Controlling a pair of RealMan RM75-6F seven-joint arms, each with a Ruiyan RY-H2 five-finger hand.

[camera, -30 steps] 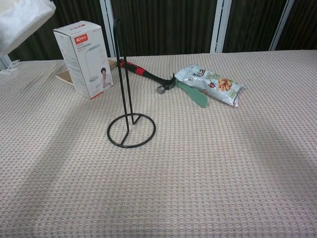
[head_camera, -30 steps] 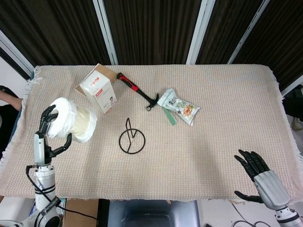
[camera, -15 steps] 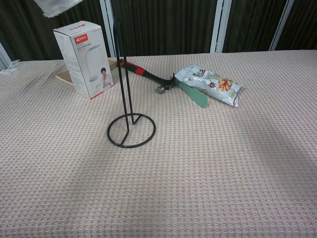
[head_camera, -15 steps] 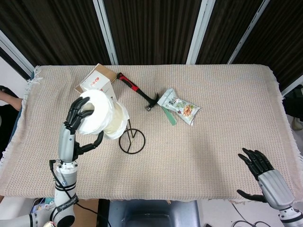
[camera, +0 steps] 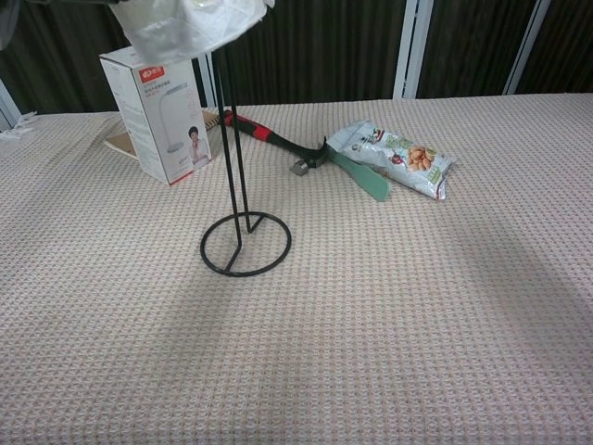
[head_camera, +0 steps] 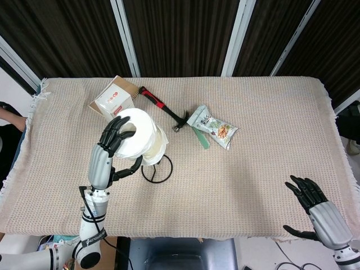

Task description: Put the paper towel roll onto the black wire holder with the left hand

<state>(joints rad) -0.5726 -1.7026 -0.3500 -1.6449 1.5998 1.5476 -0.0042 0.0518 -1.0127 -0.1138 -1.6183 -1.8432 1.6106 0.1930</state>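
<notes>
My left hand (head_camera: pixel 115 140) grips the white paper towel roll (head_camera: pixel 143 136), wrapped in clear plastic, up in the air right over the black wire holder (head_camera: pixel 159 168). In the chest view the roll's (camera: pixel 190 26) lower end hangs at the top of the holder's (camera: pixel 243 243) upright rods, hiding their tips. The holder's round base stands on the cloth. My right hand (head_camera: pixel 318 208) lies open at the near right table edge, away from everything.
A white carton box (head_camera: pixel 112 99) stands behind the holder to the left. A red-handled hammer (head_camera: pixel 163 108) and a snack bag (head_camera: pixel 214 126) on a green spatula lie further back right. The beige cloth (head_camera: pixel 264 157) covers the table.
My left hand has carried the roll rightward from the table's left side to above the holder. The right hand barely shifted.
</notes>
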